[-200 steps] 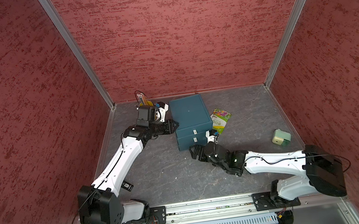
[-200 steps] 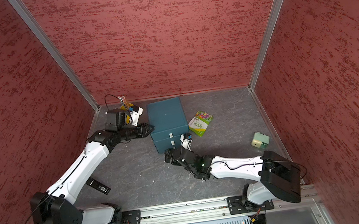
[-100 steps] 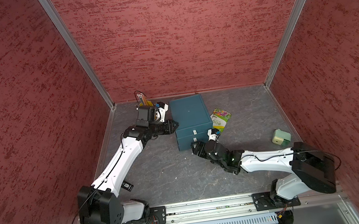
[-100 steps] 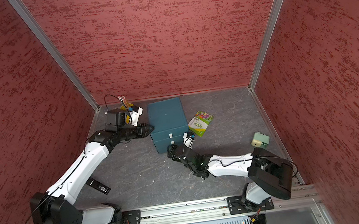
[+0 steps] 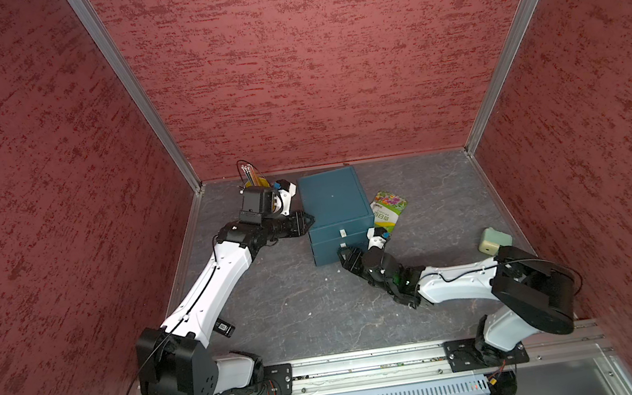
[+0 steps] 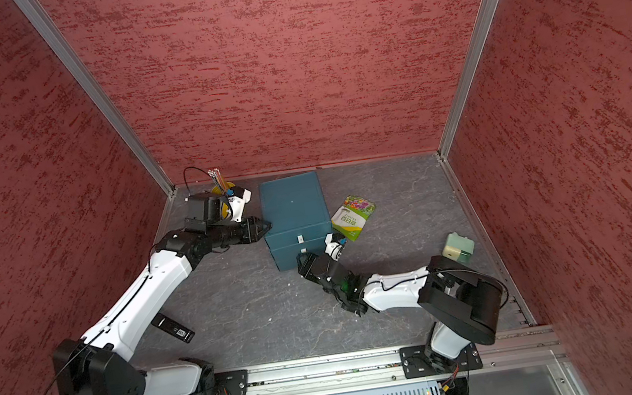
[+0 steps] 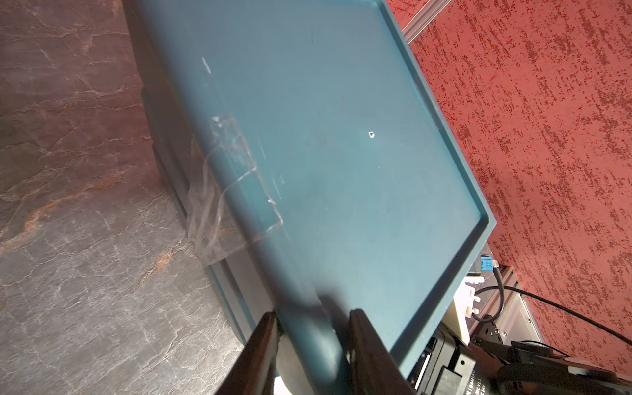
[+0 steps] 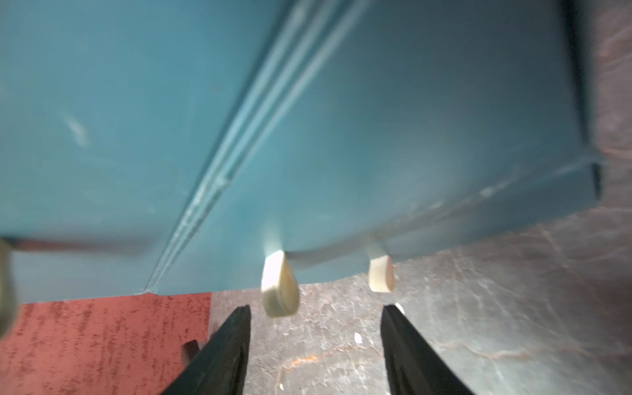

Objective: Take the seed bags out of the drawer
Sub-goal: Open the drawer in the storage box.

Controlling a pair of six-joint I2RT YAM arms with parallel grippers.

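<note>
Gripping the raised rim of the teal drawer unit (image 5: 333, 200) at its left edge, the left gripper (image 5: 307, 221) is pinched nearly closed on the plastic. The left wrist view shows one of its fingers (image 7: 260, 349) on the outer wall and the other on the top face. Both drawer fronts sit flush in both top views.

At the cabinet's front, the right gripper (image 5: 342, 254) holds nothing, its jaws standing clearly apart. In the right wrist view, two cream handle tabs (image 8: 278, 284) project from the front. One sits at the mouth of the gap between the black fingertips (image 8: 239, 321), and no contact can be made out.

One seed bag (image 5: 390, 213), green and white with a flower print, lies flat on the grey floor (image 5: 299, 301) close against the unit's right side. It rests just beyond the right gripper's wrist, outside its jaws. Farther right, near the wall, sits a pale green block (image 5: 494, 240).
</note>
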